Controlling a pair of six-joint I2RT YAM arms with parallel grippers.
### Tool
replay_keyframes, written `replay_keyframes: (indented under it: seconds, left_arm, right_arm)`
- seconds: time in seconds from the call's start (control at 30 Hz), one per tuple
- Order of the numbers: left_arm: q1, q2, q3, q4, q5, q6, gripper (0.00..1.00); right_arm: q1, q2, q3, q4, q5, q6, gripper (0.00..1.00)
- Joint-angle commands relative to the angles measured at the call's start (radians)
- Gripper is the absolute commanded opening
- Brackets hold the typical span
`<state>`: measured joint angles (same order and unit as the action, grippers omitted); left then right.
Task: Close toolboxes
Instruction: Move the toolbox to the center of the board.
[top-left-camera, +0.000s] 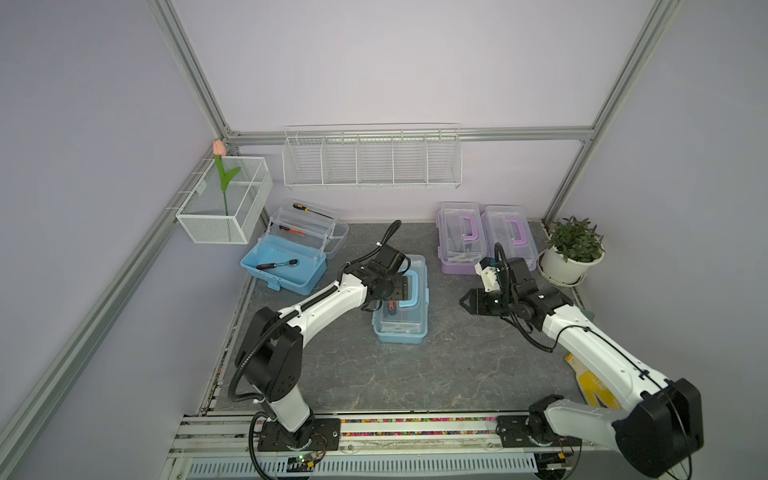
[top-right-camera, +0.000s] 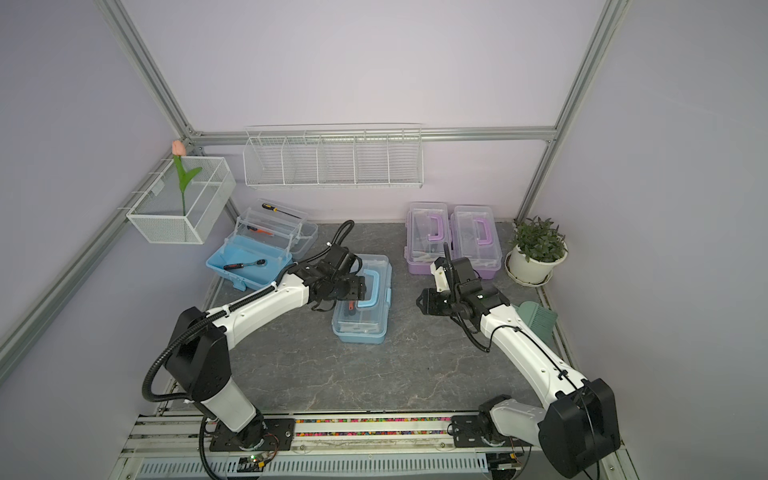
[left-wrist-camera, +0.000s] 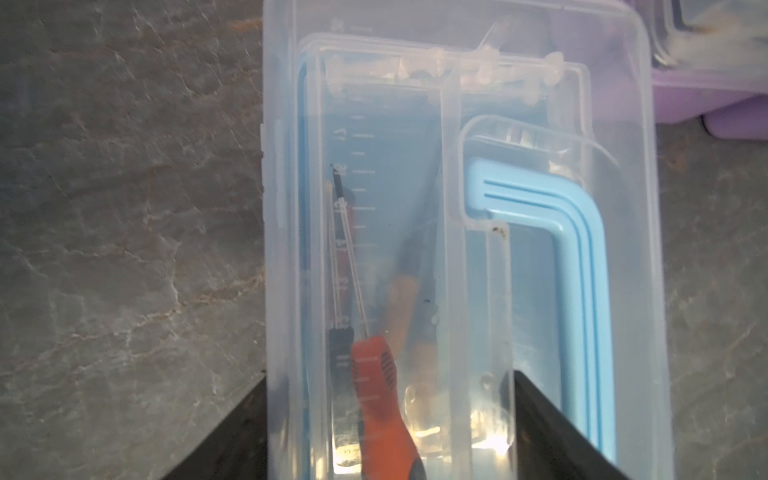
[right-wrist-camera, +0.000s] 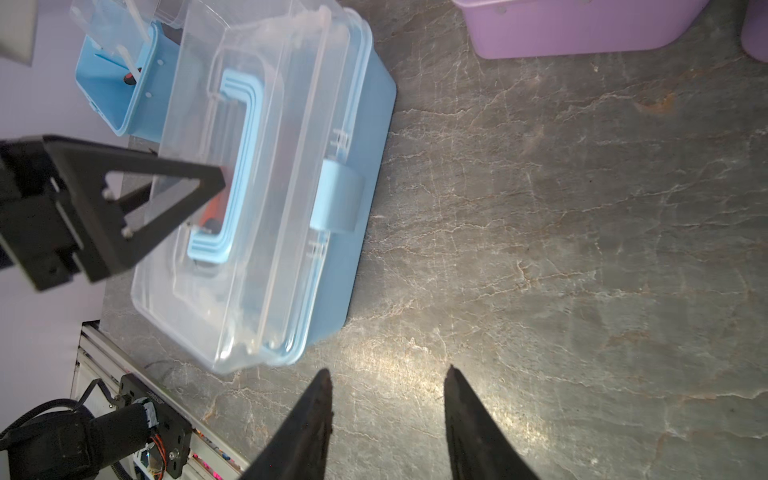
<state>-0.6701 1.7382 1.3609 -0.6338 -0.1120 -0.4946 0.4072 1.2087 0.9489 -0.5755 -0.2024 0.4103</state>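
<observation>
Light-blue toolbox (top-left-camera: 401, 328) lies shut just beneath the left end effector (left-wrist-camera: 390, 374), whose jaws grip its clear lid. The right end effector (right-wrist-camera: 387, 370), apart and empty, hovers beside its latch (right-wrist-camera: 338, 195). Next, likely: fold shut the open blue toolbox (top-left-camera: 282, 266) beyond the left end effector.

Light blue toolbox (left-wrist-camera: 457, 62) under the left gripper (left-wrist-camera: 390, 436)
Orange-handled screwdriver (left-wrist-camera: 378, 395) inside, beneath the clear lid (left-wrist-camera: 623, 124); blue handle (left-wrist-camera: 582, 270) folded flat

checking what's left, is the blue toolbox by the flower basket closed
No, in a top view the blue toolbox has its clear trays fanned back and a ratchet lying in its uncovered base.
</observation>
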Motion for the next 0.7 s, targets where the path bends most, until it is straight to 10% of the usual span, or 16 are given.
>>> replay_keyframes:
  seconds: [0.0, 0.4, 0.67]
  left_arm:
    - [0.049, 0.109, 0.113, 0.02, -0.092, 0.064, 0.49]
    - [0.084, 0.595, 0.794, -0.026, -0.136, 0.119, 0.47]
    - [0.084, 0.739, 0.907, 0.177, -0.032, 0.154, 0.47]
  right_arm:
    - [-0.004, -0.03, -0.026, -0.035, 0.005, -0.025, 0.46]
    - [-0.019, -0.102, -0.061, -0.085, 0.018, -0.041, 0.46]
    - [-0.035, -0.13, -0.064, -0.111, 0.024, -0.062, 0.46]
